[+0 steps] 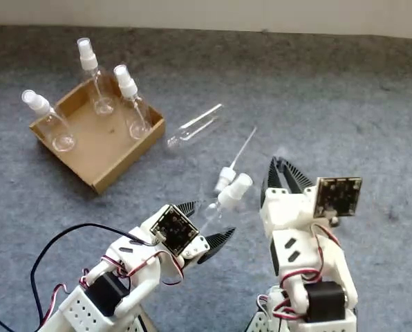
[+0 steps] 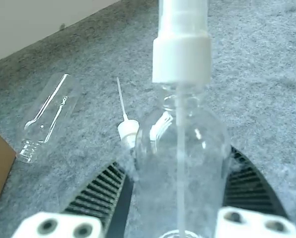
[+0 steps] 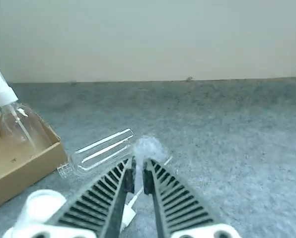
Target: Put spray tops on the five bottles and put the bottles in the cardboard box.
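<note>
Clear bottle (image 2: 180, 144) sits clamped in your left gripper (image 2: 177, 161) jaws: likely light, slick, rigid; hold mid-body. Your right gripper (image 3: 139, 164) jaws: nearly closed, empty.

1. The left arm (image 1: 116, 283) rises from the high view's 7 o'clock corner, its wrist slanting toward 2 o'clock.
2. The left gripper (image 1: 207, 223) clamps a bottle (image 1: 223, 200) between its fingers (one each side).
3. The right arm (image 1: 310, 277) stands at 5 o'clock.
4. The right gripper (image 1: 276, 163) points toward 11 o'clock, fingers pressed almost together.
</note>
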